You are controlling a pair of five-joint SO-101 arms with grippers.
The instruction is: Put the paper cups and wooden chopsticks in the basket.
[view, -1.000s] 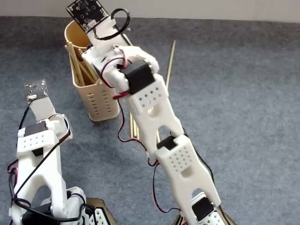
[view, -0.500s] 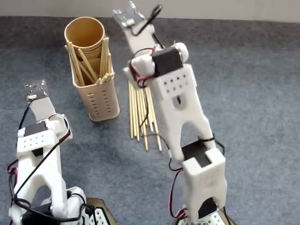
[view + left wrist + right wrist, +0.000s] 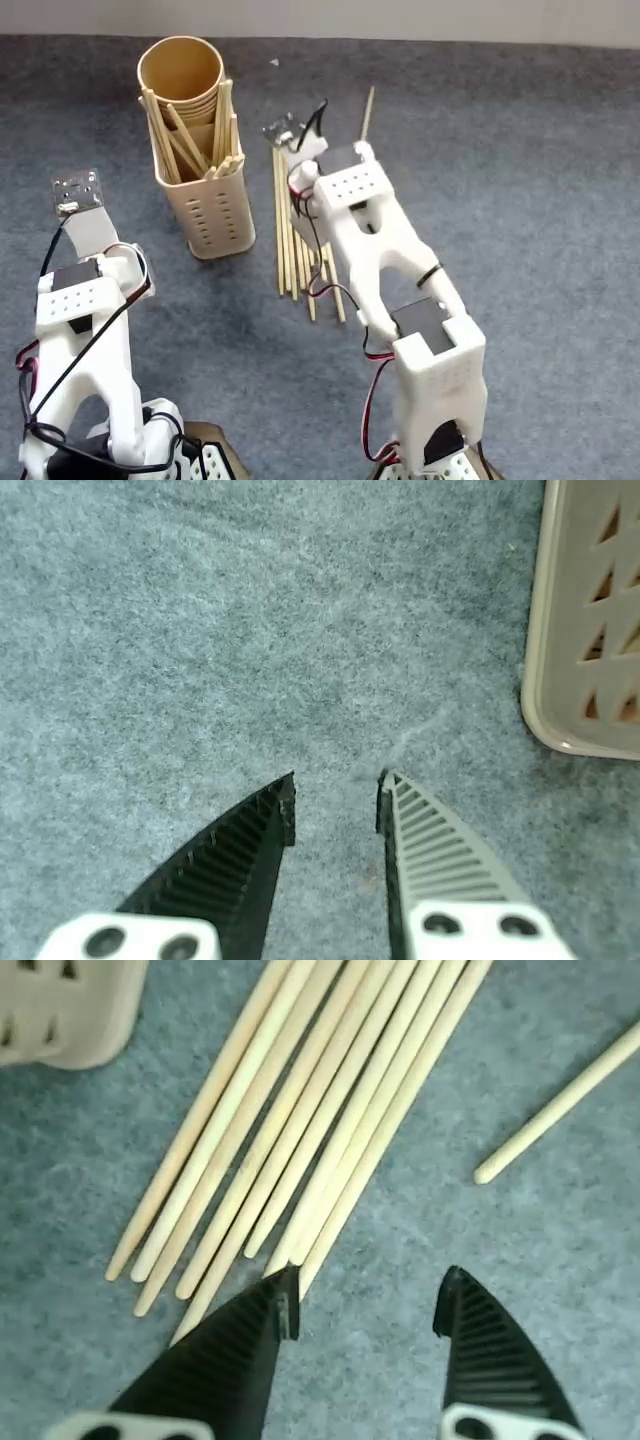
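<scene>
Fingers on the right gripper were spread fairly wide, gripping nothing, black tip right at the ends of the loose chopsticks lying on the desk beside the basket. Left gripper was partly open too, empty, over bare desk near the basket's base. Paper cups sat in the basket near the far edge

We see a tabletop covered in grey, fuzzy, carpet-like fabric, spreading from the near edge to the far side. Along its far edge runs a pale strip, left to right; we cannot tell what it is.
</scene>
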